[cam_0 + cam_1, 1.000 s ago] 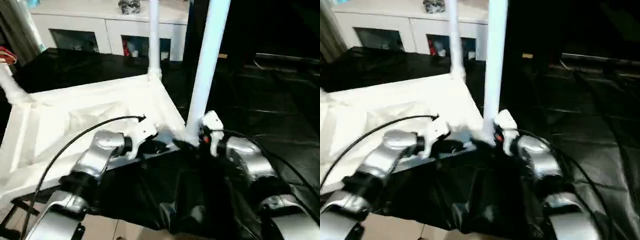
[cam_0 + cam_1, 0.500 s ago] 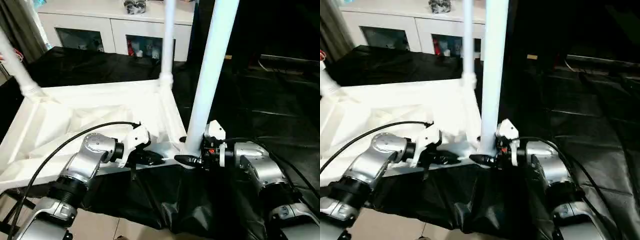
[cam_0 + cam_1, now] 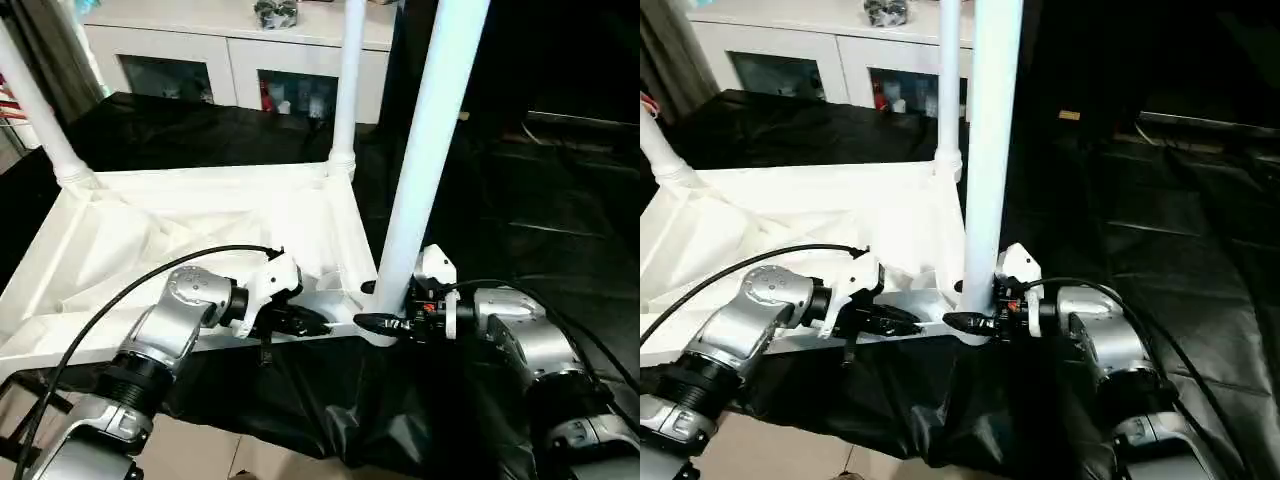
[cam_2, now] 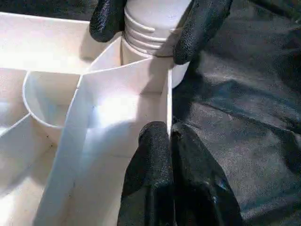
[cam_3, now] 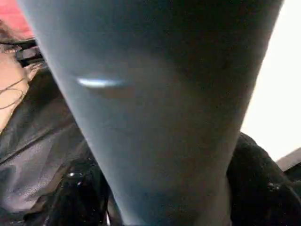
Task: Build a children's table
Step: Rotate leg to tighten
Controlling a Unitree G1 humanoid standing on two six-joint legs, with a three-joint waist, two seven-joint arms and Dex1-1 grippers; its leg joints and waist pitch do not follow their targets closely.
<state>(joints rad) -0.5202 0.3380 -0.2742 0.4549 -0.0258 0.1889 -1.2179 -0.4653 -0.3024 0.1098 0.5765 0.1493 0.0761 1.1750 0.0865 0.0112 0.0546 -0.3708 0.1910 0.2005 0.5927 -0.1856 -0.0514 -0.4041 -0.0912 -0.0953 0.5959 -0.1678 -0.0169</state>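
Left wrist view: right gripper (image 4: 155, 28) around leg (image 4: 157, 19)

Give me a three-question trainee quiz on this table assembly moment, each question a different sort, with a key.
1. True or false: the tabletop lies with its ribbed underside up.
2. Multiple choice: the right gripper has its fingers around
A. the bottom of the nearest leg
B. a cabinet door
C. a black cable
3. Fill in: the left gripper is shut on the tabletop's thin ____ wall by that corner socket.

Key: 1 true. 2 A: the black fingers flank the leg's ridged end at the corner socket. 3 edge: the closed fingertips pinch the rim beside the black sheet.
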